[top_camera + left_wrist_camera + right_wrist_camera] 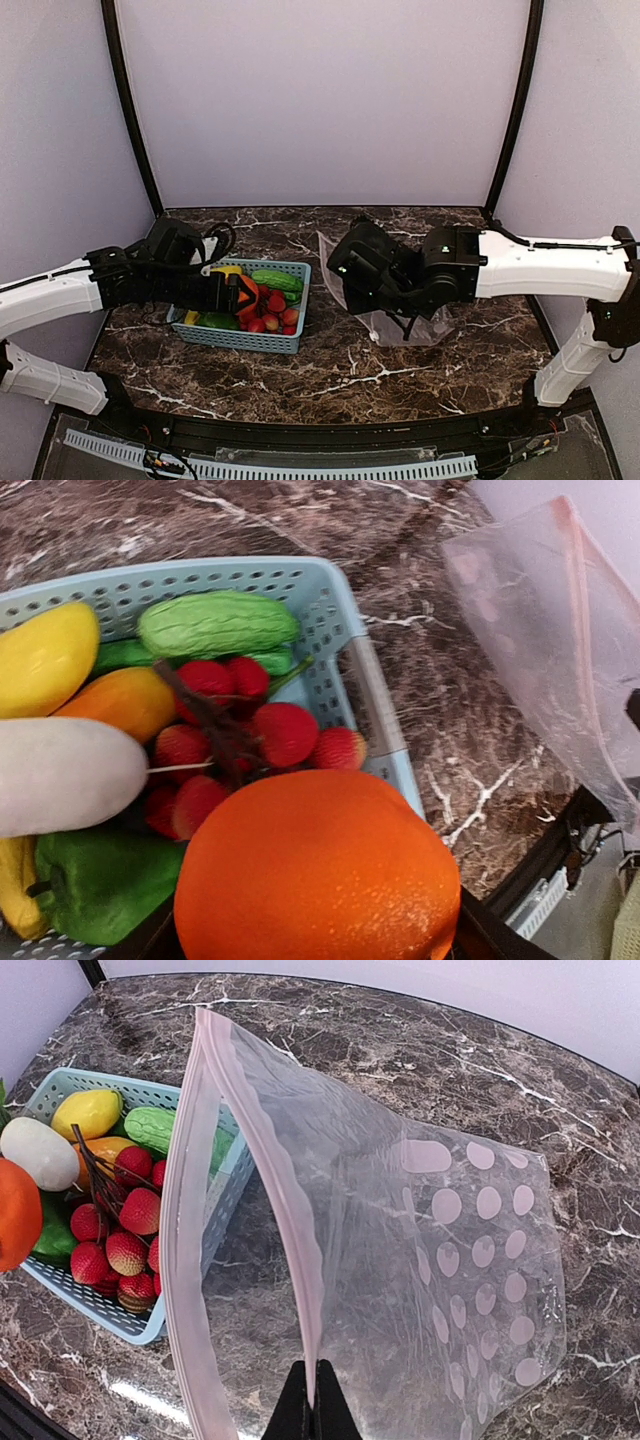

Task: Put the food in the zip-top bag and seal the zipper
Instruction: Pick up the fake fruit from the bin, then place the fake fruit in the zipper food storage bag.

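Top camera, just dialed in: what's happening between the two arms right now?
The left gripper is closed around the orange, over the basket of toy produce. The right gripper is shut on the zip-top bag at its mouth edge, holding it up and open toward the basket. Nothing is visible inside the bag.

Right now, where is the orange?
In the top view the orange is left of centre, in the left pincer over the basket, beside the strawberries and left of the bag.
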Motion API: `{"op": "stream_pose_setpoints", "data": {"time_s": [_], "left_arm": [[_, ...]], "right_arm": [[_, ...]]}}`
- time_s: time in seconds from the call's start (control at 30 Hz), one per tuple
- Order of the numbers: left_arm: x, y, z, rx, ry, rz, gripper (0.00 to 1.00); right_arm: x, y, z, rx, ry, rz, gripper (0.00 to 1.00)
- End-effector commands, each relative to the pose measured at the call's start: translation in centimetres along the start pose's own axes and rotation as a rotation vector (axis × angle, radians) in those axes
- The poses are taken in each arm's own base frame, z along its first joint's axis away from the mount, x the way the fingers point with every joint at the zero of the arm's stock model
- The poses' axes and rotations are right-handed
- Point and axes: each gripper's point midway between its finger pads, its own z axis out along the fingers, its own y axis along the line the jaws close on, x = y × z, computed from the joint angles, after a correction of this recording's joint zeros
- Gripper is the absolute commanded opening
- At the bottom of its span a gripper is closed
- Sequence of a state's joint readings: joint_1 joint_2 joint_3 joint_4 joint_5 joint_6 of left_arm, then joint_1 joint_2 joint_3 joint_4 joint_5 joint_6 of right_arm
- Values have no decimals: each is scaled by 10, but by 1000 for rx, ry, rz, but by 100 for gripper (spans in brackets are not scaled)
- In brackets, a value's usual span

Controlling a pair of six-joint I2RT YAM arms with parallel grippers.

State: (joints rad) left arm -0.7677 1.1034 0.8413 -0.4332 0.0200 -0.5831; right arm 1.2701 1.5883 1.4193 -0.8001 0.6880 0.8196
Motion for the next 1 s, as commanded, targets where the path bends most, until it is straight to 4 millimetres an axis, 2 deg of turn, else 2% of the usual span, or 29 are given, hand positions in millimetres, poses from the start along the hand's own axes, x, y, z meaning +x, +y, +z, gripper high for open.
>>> {"op": "stream_pose_setpoints", "data": {"time_s": [0.0, 0.03, 0.07, 0.2, 0.33, 0.4, 0.53, 0.7, 0.83, 0.97], "left_arm": [[-26, -77, -20, 307, -35, 79, 69], [-23, -93, -20, 351, -23, 102, 69], [-33, -115, -29, 408, -57, 125, 68], [-51, -170, -35, 560, -93, 161, 68], [-68, -205, -45, 696, -156, 156, 68], [-74, -210, -47, 725, -188, 146, 68], [-79, -203, -34, 689, -230, 122, 68], [-69, -192, -12, 643, -212, 97, 69], [-67, -194, -1, 655, -200, 80, 69], [-61, -189, 17, 603, -150, 65, 69]], "right_arm": [[-11, 4, -12, -55, -51, 20, 0], [-13, 3, -13, -59, -57, 24, 0], [-13, 4, -14, -64, -60, 23, 0], [-14, 4, -16, -78, -62, 21, 0], [-13, 5, -17, -89, -56, 20, 0], [-12, 4, -18, -94, -55, 26, 0], [-14, 5, -22, -122, -60, 40, 0], [-20, 7, -31, -168, -83, 53, 0], [-24, 10, -36, -203, -98, 56, 0], [-24, 10, -37, -212, -102, 60, 0]]}}
